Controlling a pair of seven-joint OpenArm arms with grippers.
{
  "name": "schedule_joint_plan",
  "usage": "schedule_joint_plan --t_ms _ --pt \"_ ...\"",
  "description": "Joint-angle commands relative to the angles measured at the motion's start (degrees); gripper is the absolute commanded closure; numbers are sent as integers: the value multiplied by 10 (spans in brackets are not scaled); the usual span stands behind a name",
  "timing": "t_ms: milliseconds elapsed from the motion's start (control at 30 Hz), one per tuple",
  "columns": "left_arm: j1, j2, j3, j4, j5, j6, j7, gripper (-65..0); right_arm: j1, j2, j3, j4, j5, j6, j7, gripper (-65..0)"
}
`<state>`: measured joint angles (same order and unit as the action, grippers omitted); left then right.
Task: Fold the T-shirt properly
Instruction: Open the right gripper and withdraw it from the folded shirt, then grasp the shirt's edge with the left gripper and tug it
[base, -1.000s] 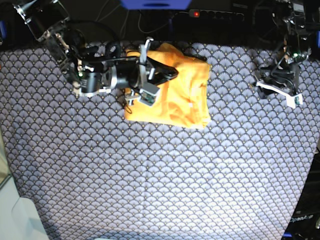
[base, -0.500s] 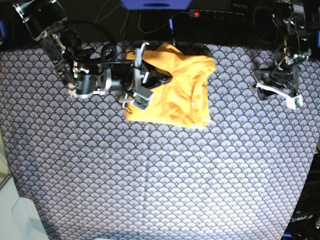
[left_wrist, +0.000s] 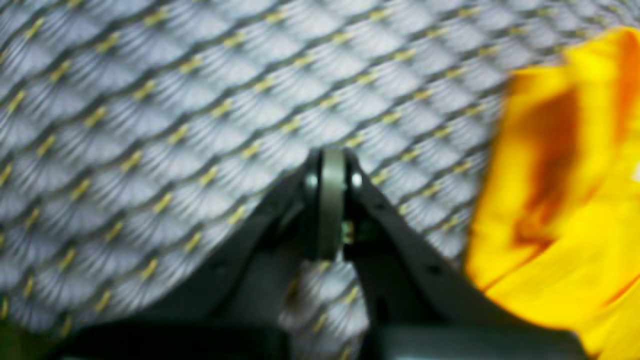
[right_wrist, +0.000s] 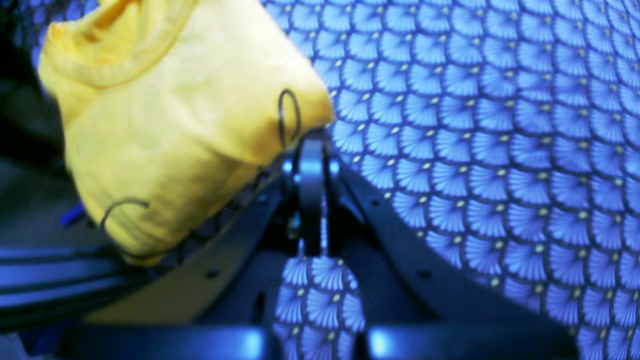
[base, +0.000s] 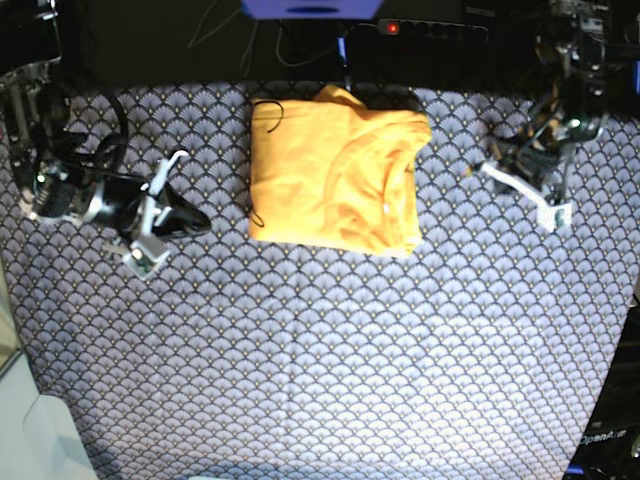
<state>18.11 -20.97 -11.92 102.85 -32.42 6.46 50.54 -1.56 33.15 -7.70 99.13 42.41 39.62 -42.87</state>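
The orange-yellow T-shirt (base: 335, 175) lies folded into a rough rectangle at the back middle of the table, with nothing holding it. In the base view my right gripper (base: 198, 224) hovers to its left, apart from it. The right wrist view shows its fingers (right_wrist: 310, 150) pressed together and empty, with the T-shirt (right_wrist: 170, 125) up to the left. My left gripper (base: 478, 168) is off the shirt's right side. It (left_wrist: 331, 160) is shut on nothing, and the T-shirt (left_wrist: 565, 200) fills the right edge of the left wrist view.
A navy cloth (base: 320, 350) with a white fan-scale pattern covers the table. Thin dark loops (right_wrist: 289, 117) lie on the shirt's edge. A power strip (base: 420, 30) with a red light sits behind the table. A pale edge (base: 40, 430) shows at the front left.
My right arm has pulled away left off the T-shirt, which now lies flat and free. My left gripper has swung closer to the shirt.
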Motion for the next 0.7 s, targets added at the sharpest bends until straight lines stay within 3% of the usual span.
schedule_joint_plan --t_ms 0,100,167,300,667 --pt "2 -12 -6 21 -4 -3 1 0 1 7 11 9 11 4 11 0" --pt "6 -53 18 44 -11 -29 38 0 -1 7 12 7 11 4 11 0" --pt "3 -60 38 56 -5 -62 62 0 -1 1 12 7 11 4 11 0" --pt "-10 -63 74 59 -4 -88 103 0 0 -9 12 7 11 4 11 0" --pt "-38 -85 208 55 -4 -87 124 0 0 -21 12 8 11 4 6 0"
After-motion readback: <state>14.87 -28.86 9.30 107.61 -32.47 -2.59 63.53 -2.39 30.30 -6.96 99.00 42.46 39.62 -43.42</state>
